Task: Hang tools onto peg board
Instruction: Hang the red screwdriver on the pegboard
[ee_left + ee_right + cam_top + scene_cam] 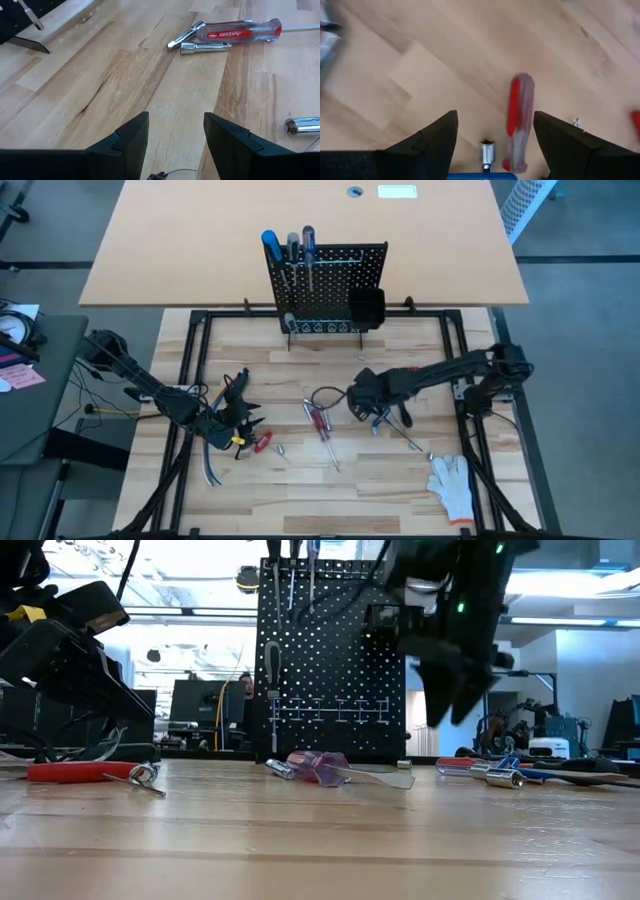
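Observation:
The black peg board [325, 280] stands upright at the table's far side. Screwdrivers [290, 252] hang at its top left, and a small black bin [366, 305] sits on its right. Loose tools lie mid-table: red-and-clear screwdrivers [320, 420], a blue-handled tool [380, 420] and red-handled pliers [262, 443]. My right gripper [360, 402] is open and points steeply down, clear above the wood. Below it, between its fingers and untouched, lies a red-and-clear screwdriver handle [519, 122]. My left gripper [175, 137] is open with nothing between its fingers, low at the table's left [238, 412].
A white glove [452, 485] lies at the near right corner. A Husky screwdriver [240, 31], metal bits [205, 47] and a socket [302, 125] lie ahead of my left gripper. A thin metal tool [412, 442] lies right of centre. Black frame rails [190, 380] border the wooden top.

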Action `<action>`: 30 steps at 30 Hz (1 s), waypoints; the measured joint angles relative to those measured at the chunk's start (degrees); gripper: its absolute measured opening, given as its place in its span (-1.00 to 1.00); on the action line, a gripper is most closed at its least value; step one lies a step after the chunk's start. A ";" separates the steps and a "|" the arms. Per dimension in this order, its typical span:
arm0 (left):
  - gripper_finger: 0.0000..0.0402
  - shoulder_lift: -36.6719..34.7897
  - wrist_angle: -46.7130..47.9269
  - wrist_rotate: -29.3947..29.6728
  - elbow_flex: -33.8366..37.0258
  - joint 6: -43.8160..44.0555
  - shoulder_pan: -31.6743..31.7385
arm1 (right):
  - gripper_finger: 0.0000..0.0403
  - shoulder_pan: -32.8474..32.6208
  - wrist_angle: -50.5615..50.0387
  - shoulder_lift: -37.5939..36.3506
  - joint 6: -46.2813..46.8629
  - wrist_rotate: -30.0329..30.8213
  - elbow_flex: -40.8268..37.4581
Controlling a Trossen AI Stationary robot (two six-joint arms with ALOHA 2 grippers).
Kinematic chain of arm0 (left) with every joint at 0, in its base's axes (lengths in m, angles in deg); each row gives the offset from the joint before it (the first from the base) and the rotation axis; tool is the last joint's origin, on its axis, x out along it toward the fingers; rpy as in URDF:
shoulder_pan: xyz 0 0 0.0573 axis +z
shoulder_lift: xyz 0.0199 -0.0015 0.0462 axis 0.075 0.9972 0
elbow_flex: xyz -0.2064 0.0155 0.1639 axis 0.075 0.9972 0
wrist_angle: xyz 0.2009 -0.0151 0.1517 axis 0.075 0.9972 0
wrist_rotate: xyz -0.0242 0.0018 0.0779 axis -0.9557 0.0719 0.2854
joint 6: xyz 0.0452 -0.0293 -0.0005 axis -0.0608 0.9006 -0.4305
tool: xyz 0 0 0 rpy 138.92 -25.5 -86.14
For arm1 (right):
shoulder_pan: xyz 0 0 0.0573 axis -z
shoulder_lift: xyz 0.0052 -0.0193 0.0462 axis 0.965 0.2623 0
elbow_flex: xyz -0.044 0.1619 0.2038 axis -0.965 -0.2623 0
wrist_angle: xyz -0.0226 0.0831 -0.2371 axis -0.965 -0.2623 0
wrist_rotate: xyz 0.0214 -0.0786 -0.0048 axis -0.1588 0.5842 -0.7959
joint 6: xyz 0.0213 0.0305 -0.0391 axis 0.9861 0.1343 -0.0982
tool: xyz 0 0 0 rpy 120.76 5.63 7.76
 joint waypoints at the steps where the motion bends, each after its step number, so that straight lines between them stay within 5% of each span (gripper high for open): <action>1: -0.08 0.00 0.00 0.00 0.00 0.00 0.00 | 0.34 0.95 -0.22 0.68 -0.03 -0.45 -0.01; 12: -0.08 0.00 0.28 -0.03 0.01 0.00 0.00 | 0.26 7.70 -2.18 10.33 -5.19 -5.88 0.28; 21: -0.08 0.01 0.37 -0.04 0.02 -0.02 0.00 | -0.55 7.55 3.19 12.65 -13.44 -7.44 0.21; 30: -0.08 0.01 0.32 -0.61 0.02 -0.04 0.00 | -0.55 5.89 26.50 6.71 -19.17 -2.68 -0.27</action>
